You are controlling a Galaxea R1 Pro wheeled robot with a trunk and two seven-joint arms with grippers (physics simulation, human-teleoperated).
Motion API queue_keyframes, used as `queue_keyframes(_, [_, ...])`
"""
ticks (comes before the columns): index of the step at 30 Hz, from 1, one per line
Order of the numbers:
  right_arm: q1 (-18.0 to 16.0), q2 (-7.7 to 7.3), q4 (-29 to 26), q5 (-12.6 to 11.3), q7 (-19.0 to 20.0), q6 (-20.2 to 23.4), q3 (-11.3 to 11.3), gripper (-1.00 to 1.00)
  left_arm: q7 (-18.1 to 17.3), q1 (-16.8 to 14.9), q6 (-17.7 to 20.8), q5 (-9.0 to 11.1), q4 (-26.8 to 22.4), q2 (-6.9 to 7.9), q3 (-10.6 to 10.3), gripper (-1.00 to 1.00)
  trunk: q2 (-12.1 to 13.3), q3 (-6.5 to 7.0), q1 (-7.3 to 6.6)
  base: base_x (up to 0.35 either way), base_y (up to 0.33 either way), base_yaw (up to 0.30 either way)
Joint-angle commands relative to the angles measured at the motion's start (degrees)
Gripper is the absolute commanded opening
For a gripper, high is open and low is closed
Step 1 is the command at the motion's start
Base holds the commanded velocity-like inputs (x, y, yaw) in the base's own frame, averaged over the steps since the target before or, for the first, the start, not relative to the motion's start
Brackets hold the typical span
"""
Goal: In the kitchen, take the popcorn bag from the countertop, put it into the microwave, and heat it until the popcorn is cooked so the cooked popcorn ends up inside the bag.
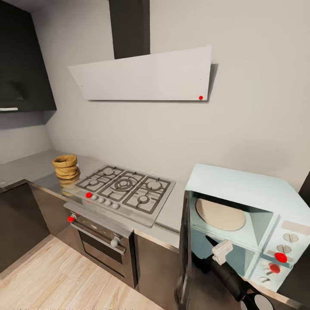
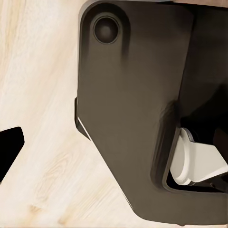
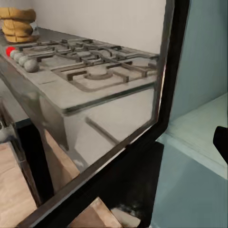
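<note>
The popcorn bag (image 1: 66,167) (image 3: 18,24), a squat tan ribbed sack, stands on the grey countertop (image 1: 30,168) left of the gas hob. At the right sits the mint-blue microwave (image 1: 241,185) with its dark glass door (image 1: 185,254) (image 3: 164,102) swung open and a pale round turntable (image 1: 220,214) inside. My right arm reaches up from below toward the open cavity, its gripper (image 1: 209,243) low beside the door's inner face and far from the bag. One dark fingertip (image 3: 221,143) sits at the frame's edge with nothing held. A left fingertip (image 2: 9,148) hangs over the wooden floor.
A five-burner hob (image 1: 125,187) with grey knobs lies between bag and microwave, above a built-in oven (image 1: 103,245). A white hood (image 1: 146,77) hangs on the wall. Dark cabinets (image 1: 19,224) line the left. My dark base (image 2: 133,109) is seen from the left wrist.
</note>
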Motion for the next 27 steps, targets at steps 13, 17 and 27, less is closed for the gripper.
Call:
queue_keyframes(13, [-0.04,-0.05,0.04,-0.07,-0.15,0.08,-0.06,1.0,0.02,-0.01,-0.09,0.03,-0.04,-0.04,0.43,1.0,-0.1,-0.11,0.03,0.0,0.0,0.225])
queue_keyframes(17, [-0.04,-0.04,0.04,-0.07,-0.16,0.14,-0.06,1.0,0.02,-0.01,-0.09,0.05,-0.04,-0.03,0.43,1.0,-0.1,-0.11,0.03,0.0,0.0,0.099])
queue_keyframes(27, [-0.04,0.03,0.01,-0.07,-0.58,0.14,0.0,1.0,0.02,-0.01,-0.09,0.05,-0.04,-0.04,0.43,1.0,-0.1,-0.06,0.03,0.0,0.0,-0.031])
